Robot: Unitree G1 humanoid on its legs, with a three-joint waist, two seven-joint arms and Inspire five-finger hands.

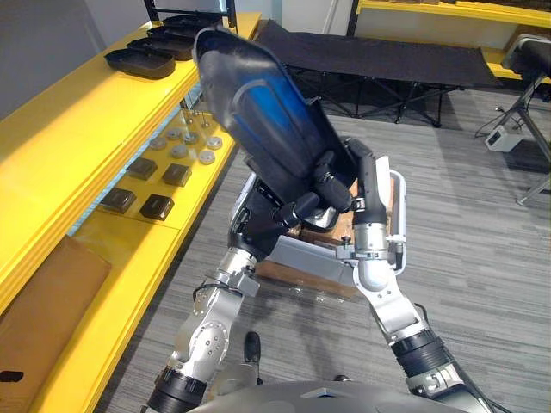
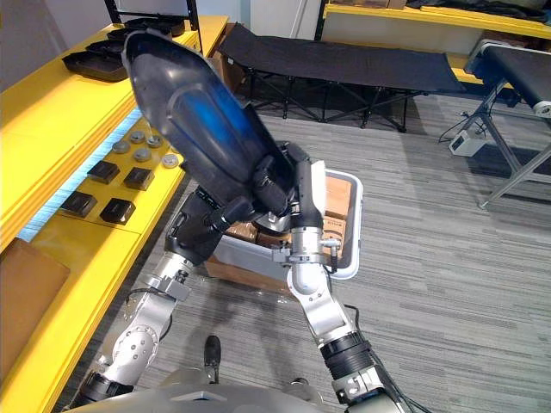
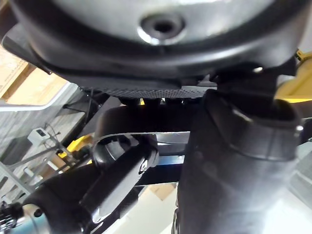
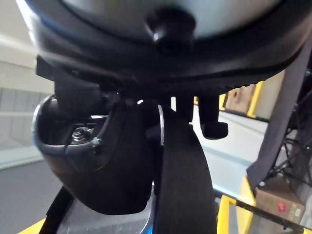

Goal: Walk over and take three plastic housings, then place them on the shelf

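A large black plastic housing (image 1: 258, 112) with a glossy curved shell is held up at a slant in my right hand, its far end reaching toward the yellow shelf (image 1: 69, 129). My left hand (image 1: 295, 211) is open beneath its lower edge. My right hand (image 1: 343, 176) clamps the same end from the right side. The housing's underside (image 3: 161, 53) looms just past the left thumb in the left wrist view, and its dark rim (image 4: 161, 63) sits close over the right hand. Several more black housings (image 1: 142, 60) lie on the shelf top at the back.
The shelf's lower level holds small dark square parts (image 1: 157, 206), silver discs (image 1: 179, 151) and a brown board (image 1: 43, 292). A white crate (image 1: 398, 215) with brown boxes stands on the floor behind my hands. A black cot (image 1: 379, 56) and metal stands (image 1: 529, 103) lie beyond.
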